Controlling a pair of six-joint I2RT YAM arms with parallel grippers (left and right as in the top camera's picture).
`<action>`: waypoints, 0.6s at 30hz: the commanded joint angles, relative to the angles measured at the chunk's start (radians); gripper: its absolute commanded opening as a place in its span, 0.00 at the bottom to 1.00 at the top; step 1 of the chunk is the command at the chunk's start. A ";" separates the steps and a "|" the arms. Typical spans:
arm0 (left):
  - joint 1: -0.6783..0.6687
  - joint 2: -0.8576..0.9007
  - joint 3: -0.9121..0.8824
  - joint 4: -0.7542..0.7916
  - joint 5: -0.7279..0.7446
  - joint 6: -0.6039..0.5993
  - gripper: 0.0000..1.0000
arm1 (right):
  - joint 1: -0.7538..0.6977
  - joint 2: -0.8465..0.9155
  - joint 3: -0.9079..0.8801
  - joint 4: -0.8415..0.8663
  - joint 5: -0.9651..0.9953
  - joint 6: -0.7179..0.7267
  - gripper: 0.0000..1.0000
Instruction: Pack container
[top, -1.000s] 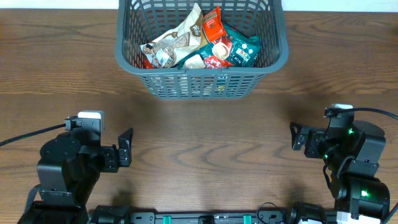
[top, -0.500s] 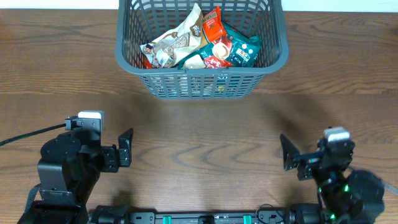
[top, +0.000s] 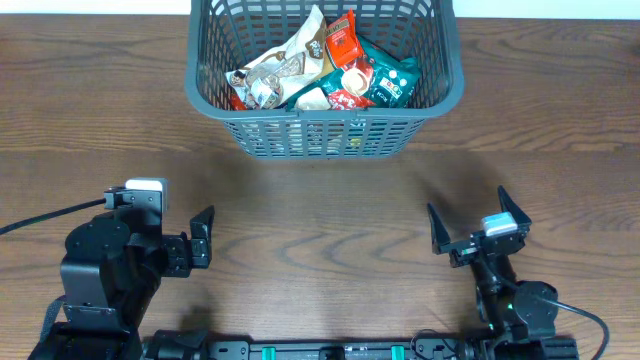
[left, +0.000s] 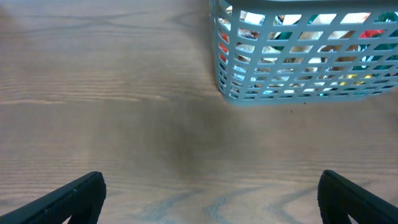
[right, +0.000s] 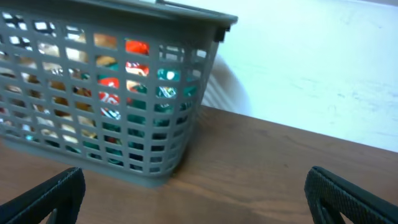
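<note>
The container, a dark grey lattice basket (top: 205, 92), stands at the table's far middle, filled with several snack packets (top: 325, 65). It also shows in the left wrist view (left: 298, 68) and the right wrist view (right: 112, 93), packets visible through the slots. My left gripper (top: 203, 240) is open and empty at the near left, far from the basket. My right gripper (top: 478, 222) is open and empty at the near right, low over the table, facing the basket. Both wrist views show wide-apart fingers with bare wood between them.
The wooden table (top: 320, 210) stretches between the grippers and the basket. A white wall (right: 323, 62) lies beyond the table's far edge. A black cable (top: 40, 220) runs from the left arm.
The right arm has pulled back toward the near edge and swung left, its gripper now lower and nearer the middle. The left arm and basket have not moved.
</note>
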 joint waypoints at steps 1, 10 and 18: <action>0.006 0.001 -0.002 0.001 -0.016 -0.005 0.99 | 0.008 -0.031 -0.044 0.013 0.084 -0.010 0.99; 0.006 0.001 -0.002 0.001 -0.016 -0.005 0.99 | 0.008 -0.031 -0.083 -0.010 0.174 0.032 0.99; 0.006 0.001 -0.002 0.001 -0.016 -0.005 0.99 | 0.008 -0.030 -0.083 -0.007 0.167 0.061 0.99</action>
